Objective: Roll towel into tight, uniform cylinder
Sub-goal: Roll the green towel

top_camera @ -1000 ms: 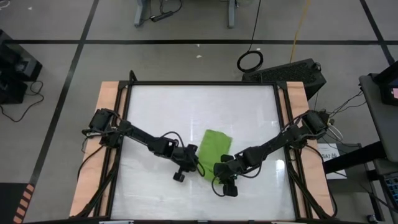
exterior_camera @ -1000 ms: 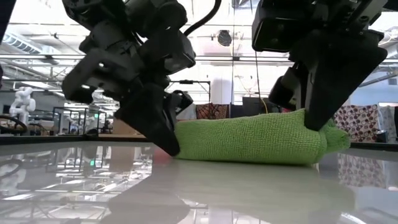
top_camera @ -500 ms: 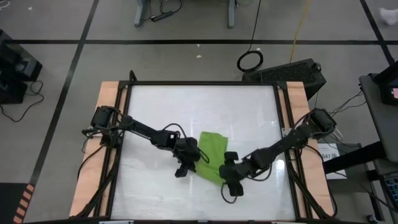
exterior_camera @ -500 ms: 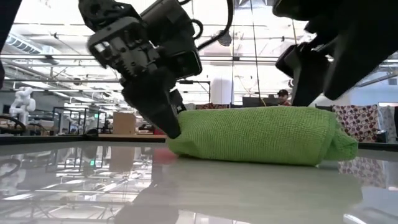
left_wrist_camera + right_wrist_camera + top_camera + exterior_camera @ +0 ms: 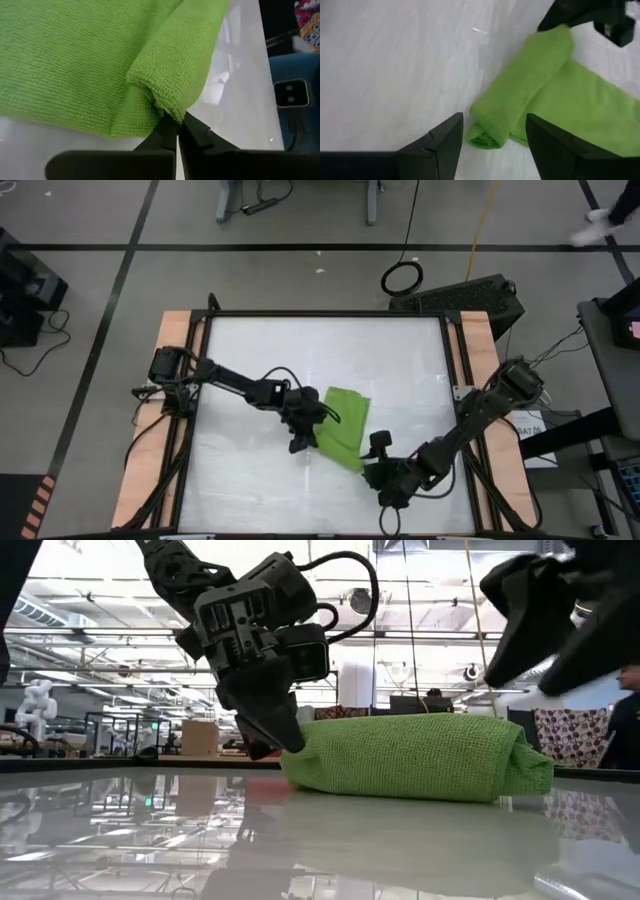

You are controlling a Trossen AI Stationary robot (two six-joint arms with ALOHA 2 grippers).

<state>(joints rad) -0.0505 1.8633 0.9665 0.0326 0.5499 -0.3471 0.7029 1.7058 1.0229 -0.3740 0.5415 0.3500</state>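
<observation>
Towel (image 5: 343, 427) roll-end pinched by left end effector (image 5: 309, 425); right end effector (image 5: 380, 468) gapes empty beside its other end.

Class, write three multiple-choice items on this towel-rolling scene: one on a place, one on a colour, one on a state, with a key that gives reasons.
1. Where on the towel is the rolled part?
A. along the edge toward the table's front
B. along the edge toward the table's back
C. across its middle

2. What colour is the towel?
A. white
B. lime green
C. blue

3. What state is the right pincer in?
A. shut on the towel
B. shut on nothing
C. open, off the towel

Key: 1 A, the high view shows the thick roll on the near edge, flat cloth behind it. 2 B, every view shows lime green. 3 C, its wrist view shows spread fingers short of the roll, while the left pincer pinches the roll's end.
</observation>
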